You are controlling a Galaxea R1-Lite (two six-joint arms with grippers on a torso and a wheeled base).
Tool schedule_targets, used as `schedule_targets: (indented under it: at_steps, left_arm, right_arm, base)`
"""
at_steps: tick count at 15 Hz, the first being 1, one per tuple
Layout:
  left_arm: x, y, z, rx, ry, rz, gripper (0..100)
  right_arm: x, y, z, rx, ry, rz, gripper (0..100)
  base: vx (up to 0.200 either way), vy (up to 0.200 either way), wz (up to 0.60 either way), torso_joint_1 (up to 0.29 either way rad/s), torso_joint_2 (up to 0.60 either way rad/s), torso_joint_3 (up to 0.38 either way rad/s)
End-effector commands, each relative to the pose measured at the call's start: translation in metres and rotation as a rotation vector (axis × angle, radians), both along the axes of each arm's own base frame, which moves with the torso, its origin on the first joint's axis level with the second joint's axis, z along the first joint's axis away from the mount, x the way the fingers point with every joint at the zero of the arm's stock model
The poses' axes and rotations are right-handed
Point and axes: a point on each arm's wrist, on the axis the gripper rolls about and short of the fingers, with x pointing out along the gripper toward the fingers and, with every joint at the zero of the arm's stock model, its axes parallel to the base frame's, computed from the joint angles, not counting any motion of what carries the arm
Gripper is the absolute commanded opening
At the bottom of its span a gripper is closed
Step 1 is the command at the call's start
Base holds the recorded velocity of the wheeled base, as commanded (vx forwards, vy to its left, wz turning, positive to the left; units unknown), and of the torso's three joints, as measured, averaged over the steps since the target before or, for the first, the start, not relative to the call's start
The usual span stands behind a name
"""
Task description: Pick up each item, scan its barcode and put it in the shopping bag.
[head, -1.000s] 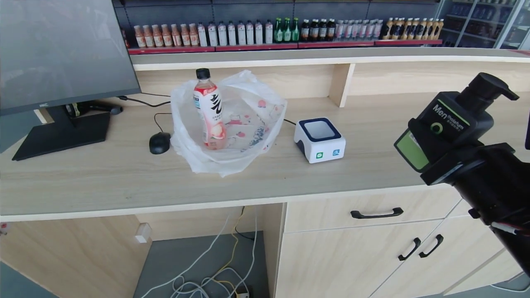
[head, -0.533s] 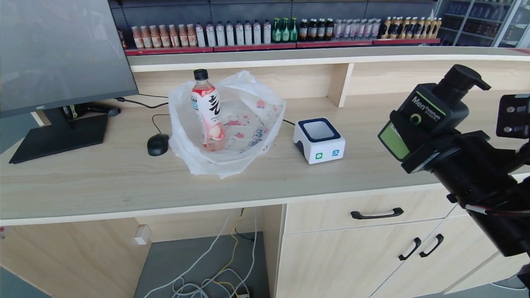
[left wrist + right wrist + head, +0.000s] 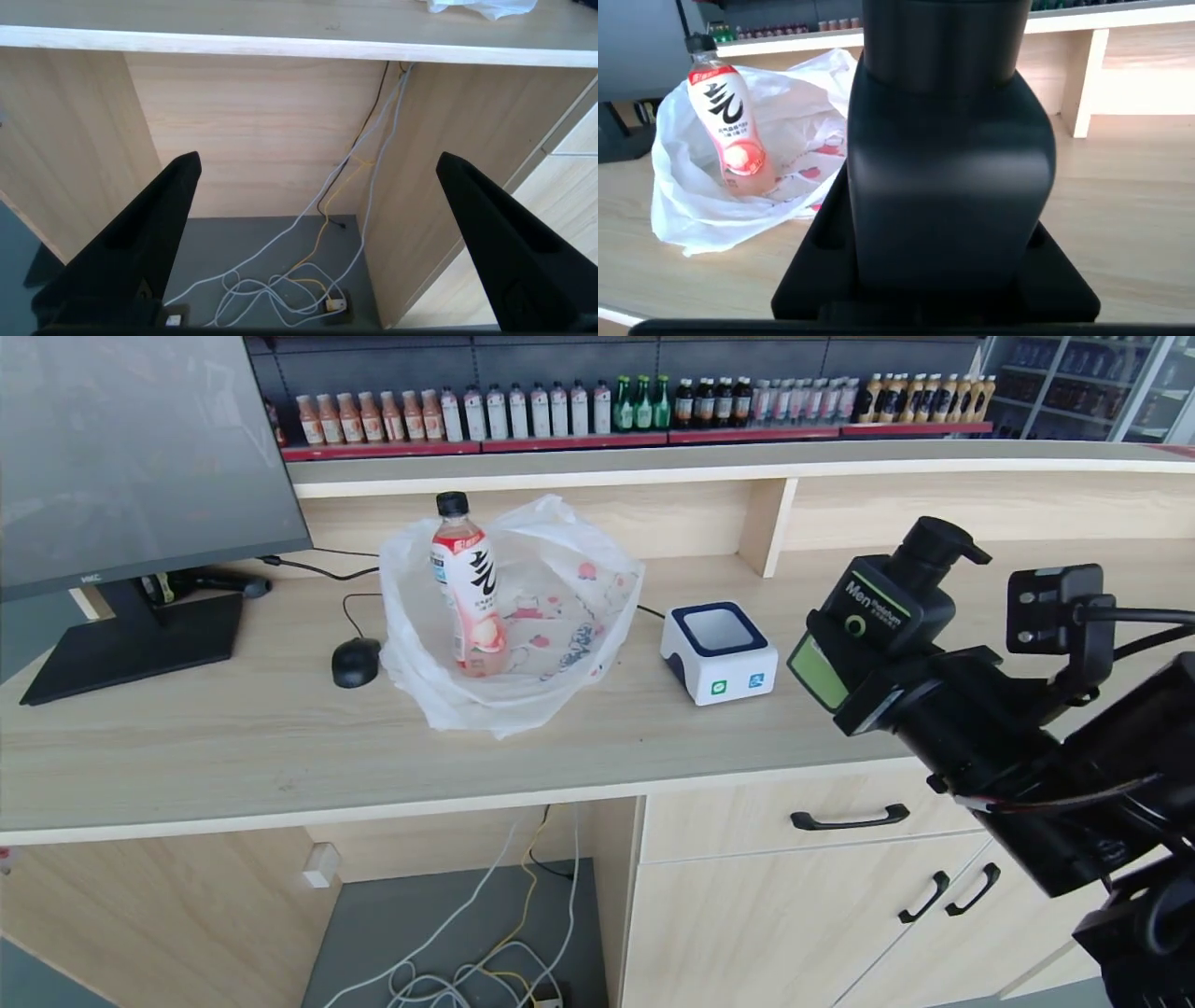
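Observation:
My right gripper (image 3: 901, 686) is shut on a black pump bottle (image 3: 878, 616) with a green label, held tilted above the counter's front edge, to the right of the white barcode scanner (image 3: 719, 653). The bottle's dark body (image 3: 948, 159) stands close before the right wrist camera. A white plastic shopping bag (image 3: 523, 616) lies open at mid-counter with a pink drink bottle (image 3: 467, 588) upright inside; both also appear in the right wrist view, bag (image 3: 794, 159) and drink (image 3: 729, 135). My left gripper (image 3: 313, 243) hangs open higher than the counter top, facing the cable recess.
A monitor (image 3: 140, 457) on its stand fills the counter's left end, with a black mouse (image 3: 357, 663) beside the bag. A raised wooden ledge (image 3: 747, 467) runs behind the counter. Drawers with black handles (image 3: 850, 819) sit below. Loose cables (image 3: 308, 280) lie on the floor.
My right arm has carried the pump bottle to the left and lower, closer to the scanner. The bag, the drink and the scanner have kept their places.

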Motion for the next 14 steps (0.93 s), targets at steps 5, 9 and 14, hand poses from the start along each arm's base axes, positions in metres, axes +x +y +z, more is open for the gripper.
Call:
schedule_targets:
  at_steps: [5, 9, 14]
  left_arm:
    - [0.0, 0.0, 0.0, 0.0, 0.0, 0.001, 100]
    - [0.0, 0.0, 0.0, 0.0, 0.0, 0.001, 100]
    - [0.0, 0.0, 0.0, 0.0, 0.0, 0.001, 100]
  right_arm:
    - [0.043, 0.03, 0.01, 0.171, 0.066, 0.078, 0]
    - [0.064, 0.039, 0.015, 0.339, 0.114, 0.136, 0]
    - [0.088, 0.05, 0.027, 0.514, 0.238, 0.196, 0]
  base:
    - [0.0, 0.0, 0.0, 0.0, 0.0, 0.0]
    - [0.0, 0.0, 0.0, 0.0, 0.0, 0.0]
    - [0.0, 0.0, 0.0, 0.0, 0.0, 0.0]
